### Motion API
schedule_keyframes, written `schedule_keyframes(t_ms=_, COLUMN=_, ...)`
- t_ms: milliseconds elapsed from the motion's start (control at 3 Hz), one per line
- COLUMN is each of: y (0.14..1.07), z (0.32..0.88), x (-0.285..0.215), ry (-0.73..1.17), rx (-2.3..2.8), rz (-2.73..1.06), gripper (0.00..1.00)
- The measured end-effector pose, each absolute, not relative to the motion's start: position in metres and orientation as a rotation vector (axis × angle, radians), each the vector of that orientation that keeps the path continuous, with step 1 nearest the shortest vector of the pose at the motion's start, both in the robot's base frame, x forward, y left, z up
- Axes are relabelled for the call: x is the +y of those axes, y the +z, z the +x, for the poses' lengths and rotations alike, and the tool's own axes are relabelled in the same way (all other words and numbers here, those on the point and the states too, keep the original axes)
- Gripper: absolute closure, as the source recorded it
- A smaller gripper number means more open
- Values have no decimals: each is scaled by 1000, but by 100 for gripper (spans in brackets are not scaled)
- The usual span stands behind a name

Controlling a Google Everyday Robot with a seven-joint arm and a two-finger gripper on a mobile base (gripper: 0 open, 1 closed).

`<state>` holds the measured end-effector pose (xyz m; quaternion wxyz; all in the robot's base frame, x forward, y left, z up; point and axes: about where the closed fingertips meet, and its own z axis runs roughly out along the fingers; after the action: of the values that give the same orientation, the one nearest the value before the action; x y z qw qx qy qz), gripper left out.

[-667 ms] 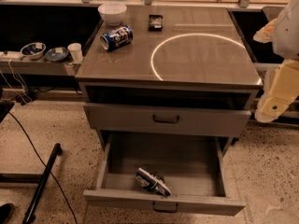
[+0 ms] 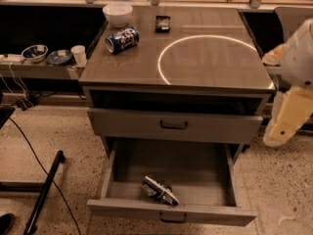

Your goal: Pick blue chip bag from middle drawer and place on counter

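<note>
You have the counter (image 2: 205, 77) filling the upper middle of the view, with its thin white circle on the right half. Below it the middle drawer (image 2: 195, 173) stands pulled wide open, and the other drawer front (image 2: 127, 124) above it is shut. The robot's arm (image 2: 301, 58) hangs at the right edge, outside the cabinet. The gripper (image 2: 286, 121) is at the arm's lower end, higher than the counter top and clear of the open drawer. It is wide open, and it is touching nothing you can see. A white bowl (image 2: 117, 13) sits at the counter's back-left corner. The blue chip bag (image 2: 160, 191) lies on the floor of the middle drawer, near the front wall and a little left of centre. A blue-and-white can (image 2: 122, 39) lies on its side just in front of the bowl, and a small dark object (image 2: 163, 23) sits to the bowl's right.
</note>
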<state>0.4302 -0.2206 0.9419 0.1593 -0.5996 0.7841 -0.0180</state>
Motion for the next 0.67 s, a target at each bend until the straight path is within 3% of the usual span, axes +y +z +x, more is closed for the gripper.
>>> schedule_keyframes(t_ms=667, y=863, z=404, x=-204, ry=-19, rx=2135, rz=-1848, gripper=0)
